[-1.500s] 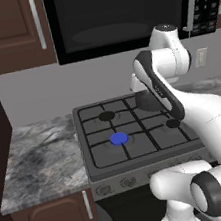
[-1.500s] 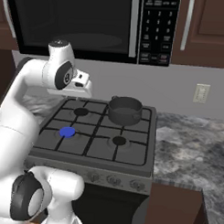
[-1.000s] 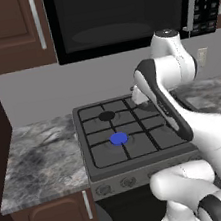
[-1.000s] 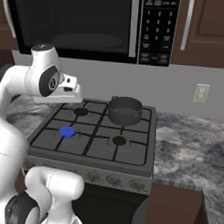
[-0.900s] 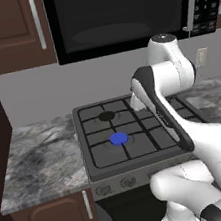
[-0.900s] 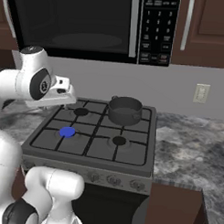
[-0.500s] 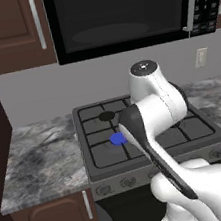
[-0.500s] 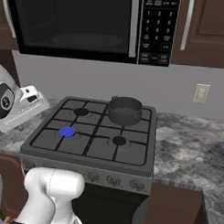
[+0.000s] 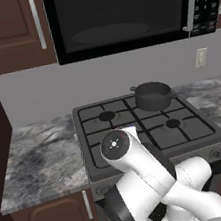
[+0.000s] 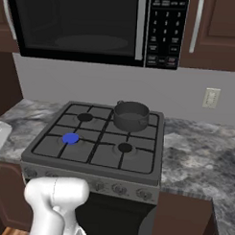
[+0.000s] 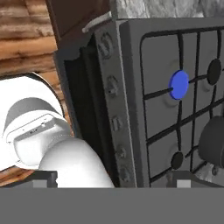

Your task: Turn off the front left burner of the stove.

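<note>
The front left burner (image 10: 70, 138) glows blue at centre left on the stove (image 10: 137, 168). I judge its small, stiff knob (image 11: 112, 86) needs a firm pinch across the rim. I can tell my tool is wide open.

pot (image 10: 131, 115) on stove (image 10: 97, 138) rear right | microwave (image 10: 94, 27) above
</note>
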